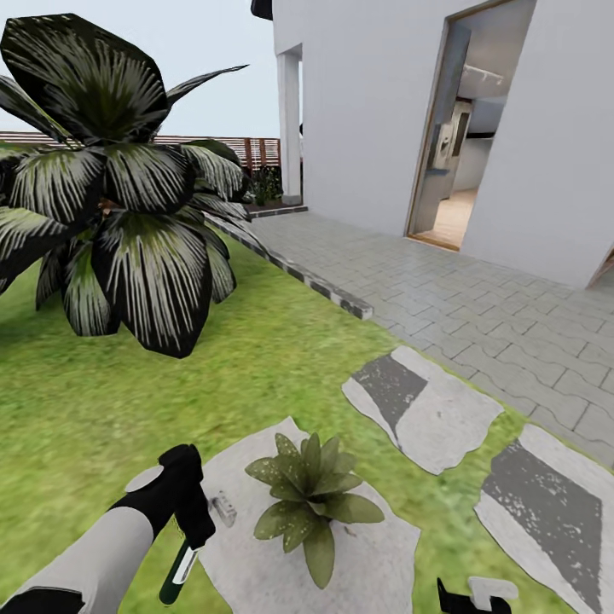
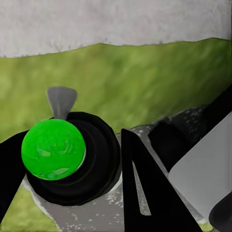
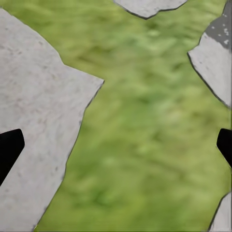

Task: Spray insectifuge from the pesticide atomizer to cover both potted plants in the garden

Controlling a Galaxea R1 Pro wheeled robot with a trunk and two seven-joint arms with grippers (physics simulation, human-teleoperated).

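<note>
My left gripper (image 1: 194, 522) is shut on the pesticide atomizer (image 1: 180, 575) at the bottom left of the head view. Its dark-green body with a whitish label hangs below the fingers, and its pale trigger head (image 1: 223, 509) points toward a potted plant. In the left wrist view the atomizer (image 2: 53, 149) appears end-on as a bright green round shape between the black fingers (image 2: 145, 193). One potted plant (image 1: 311, 496), a low rosette of speckled olive leaves, sits on a grey stepping stone (image 1: 375, 554) just right of the atomizer. My right gripper (image 1: 474, 595) is low at the bottom right, open (image 3: 116, 150) over grass.
A big dark plant (image 1: 119, 196) with white-streaked leaves stands on the lawn at the left. More stepping stones (image 1: 426, 409) lie to the right, then a paved terrace (image 1: 477, 290), the white house wall (image 1: 367, 111) and an open doorway (image 1: 460, 153). A brown fence (image 1: 256, 151) runs behind.
</note>
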